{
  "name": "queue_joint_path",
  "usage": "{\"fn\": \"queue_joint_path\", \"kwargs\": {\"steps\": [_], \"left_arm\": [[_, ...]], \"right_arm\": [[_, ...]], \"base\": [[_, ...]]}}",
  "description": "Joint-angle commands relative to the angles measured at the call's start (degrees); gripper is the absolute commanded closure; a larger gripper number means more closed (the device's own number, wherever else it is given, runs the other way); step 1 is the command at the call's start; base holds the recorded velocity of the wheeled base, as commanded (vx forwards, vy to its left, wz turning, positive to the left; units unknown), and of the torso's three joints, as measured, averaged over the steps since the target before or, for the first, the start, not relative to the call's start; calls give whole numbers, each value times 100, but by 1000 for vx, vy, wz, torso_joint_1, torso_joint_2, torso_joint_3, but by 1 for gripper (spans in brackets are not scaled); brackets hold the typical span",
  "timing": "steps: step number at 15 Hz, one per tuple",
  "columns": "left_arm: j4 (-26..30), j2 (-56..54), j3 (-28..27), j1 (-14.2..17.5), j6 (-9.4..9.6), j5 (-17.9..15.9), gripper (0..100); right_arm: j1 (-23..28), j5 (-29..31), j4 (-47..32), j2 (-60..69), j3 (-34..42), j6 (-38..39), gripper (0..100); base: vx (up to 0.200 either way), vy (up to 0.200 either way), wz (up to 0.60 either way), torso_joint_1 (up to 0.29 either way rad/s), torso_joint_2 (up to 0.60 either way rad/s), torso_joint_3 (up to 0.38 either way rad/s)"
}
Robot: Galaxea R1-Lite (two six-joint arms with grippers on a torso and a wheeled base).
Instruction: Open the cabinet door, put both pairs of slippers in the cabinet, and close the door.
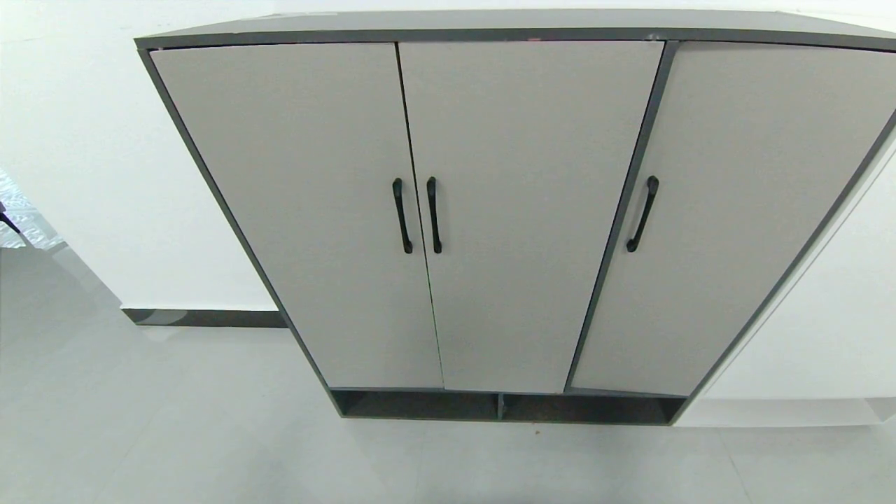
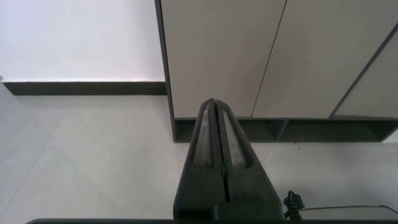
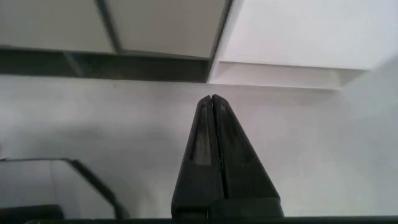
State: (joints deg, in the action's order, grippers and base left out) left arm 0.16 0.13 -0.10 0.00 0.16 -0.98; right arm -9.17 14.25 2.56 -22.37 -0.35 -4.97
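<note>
Jaws pressed together, the left gripper [image 2: 214,101] hangs above the grey floor [image 1: 140,420] before the cabinet [image 1: 490,24], whose left door [image 1: 301,210], middle door [image 1: 525,210] and right door [image 1: 735,210] all stand closed, black handles [image 1: 402,215] untouched; the right gripper [image 3: 212,98], jaws likewise squeezed together, hovers low off the cabinet's right corner.

wall [image 1: 84,140]: white | baseboard [image 1: 210,318]: dark | floor [image 1: 140,420]: pale grey, glossy, perhaps tiled

Bright, even, diffuse light, washing the wall [image 1: 84,140] near white at 10 o'clock. Soft sheen on the floor [image 1: 140,392] at 8 o'clock, deep shade in the open base of the cabinet [image 1: 532,210] at 6 o'clock. Wide-angle bowing toward 3 o'clock.
</note>
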Motion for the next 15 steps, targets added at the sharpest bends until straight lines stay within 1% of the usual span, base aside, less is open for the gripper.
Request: {"fn": "queue_joint_path", "kwargs": {"steps": [1, 2, 3, 5, 6, 9, 10, 11, 12, 13, 14, 15], "left_arm": [[2, -5, 1, 0, 2, 1, 100], [2, -5, 1, 0, 2, 1, 100], [2, -5, 1, 0, 2, 10, 100], [2, -5, 1, 0, 2, 10, 100], [2, -5, 1, 0, -7, 10, 100], [2, -5, 1, 0, 2, 10, 100], [2, -5, 1, 0, 2, 10, 100], [2, -5, 10, 0, 2, 10, 100], [2, -5, 1, 0, 2, 10, 100], [2, -5, 1, 0, 2, 10, 100], [2, -5, 1, 0, 11, 10, 100], [2, -5, 1, 0, 2, 10, 100]], "right_arm": [[-243, -643, 34, -22, 27, 163, 100], [-331, -1161, -142, 382, 35, 374, 100], [-472, -1355, -335, 769, 18, 453, 100], [-516, -1346, -247, 1543, 35, 489, 100], [-507, -1337, -247, 1736, 35, 497, 100], [-516, -1337, -238, 1710, 35, 708, 100], [-780, -1337, -230, 1736, 35, 717, 100], [-1210, -1337, -238, 1736, 35, 708, 100], [-1184, -1337, -238, 1701, 35, 708, 100], [-780, -1337, -238, 1666, 35, 717, 100], [-226, -1328, -230, 1683, 35, 700, 100], [-103, -1197, -238, 1674, 27, 708, 100]], "base": [[0, 0, 0, 0, 0, 0], [0, 0, 0, 0, 0, 0], [0, 0, 0, 0, 0, 0], [0, 0, 0, 0, 0, 0], [0, 0, 0, 0, 0, 0], [0, 0, 0, 0, 0, 0], [0, 0, 0, 0, 0, 0], [0, 0, 0, 0, 0, 0], [0, 0, 0, 0, 0, 0], [0, 0, 0, 0, 0, 0], [0, 0, 0, 0, 0, 0], [0, 0, 0, 0, 0, 0]]}}
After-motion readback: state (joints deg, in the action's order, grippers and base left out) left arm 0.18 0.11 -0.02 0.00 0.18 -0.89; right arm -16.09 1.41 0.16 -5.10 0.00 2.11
